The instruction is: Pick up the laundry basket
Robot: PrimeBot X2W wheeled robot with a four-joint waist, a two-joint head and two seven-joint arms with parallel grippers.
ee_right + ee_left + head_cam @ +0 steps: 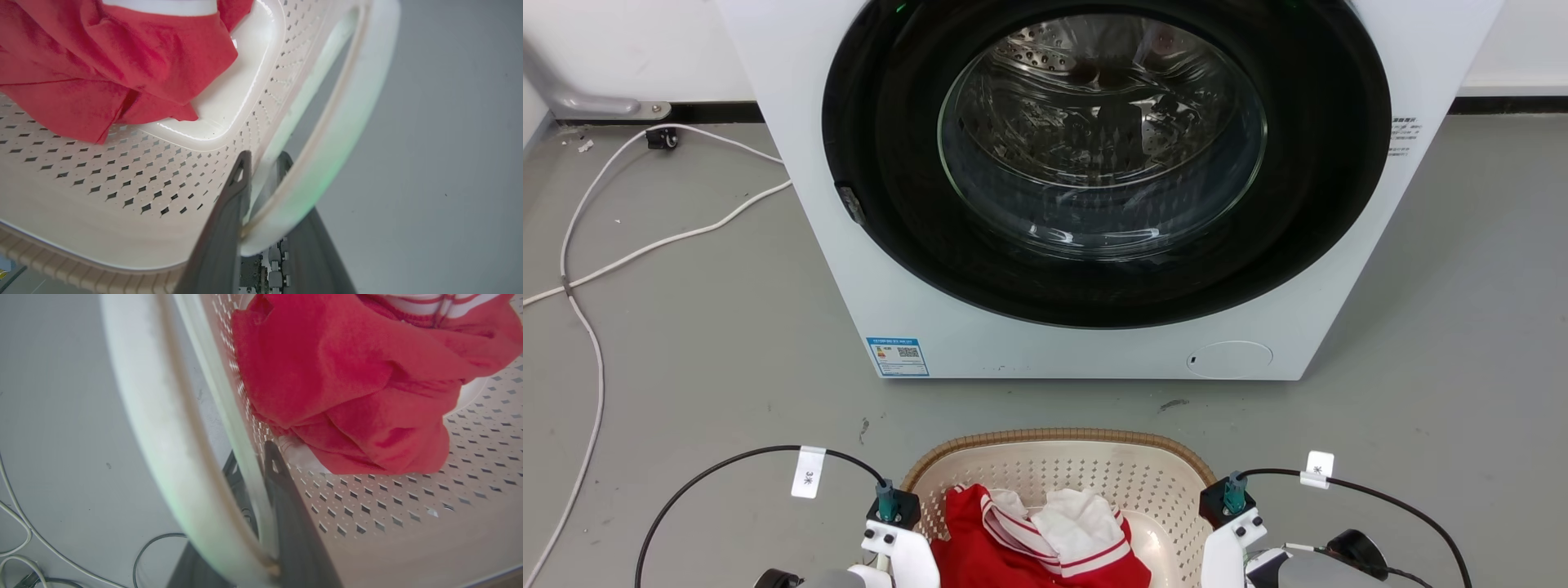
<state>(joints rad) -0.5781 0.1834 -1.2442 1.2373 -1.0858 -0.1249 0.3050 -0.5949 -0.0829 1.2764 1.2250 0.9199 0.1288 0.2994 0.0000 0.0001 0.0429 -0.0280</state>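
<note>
The laundry basket (1062,469) sits on the grey floor (686,359) between the two grippers, its brown woven-look rim turned toward the washing machine (833,245) ahead of them. The left gripper (251,457) is clamped over the basket's side: one dark finger lies inside against the perforated wall, the other outside, under the white handle (155,428). The right gripper (264,159) grasps the opposite side the same way, with its handle (347,122) looping up past the outer finger. A red garment (1013,559) with white striped trim lies in the basket between the grippers, just beyond each inner finger.

The black cable behind the left wrist carries a white tag (807,472) marked "3" and a small character. The right cable's tag (1319,469) bears a similar mark. A blue label with a QR code (898,356) sits low on the machine's front; its print is too small to read.
</note>
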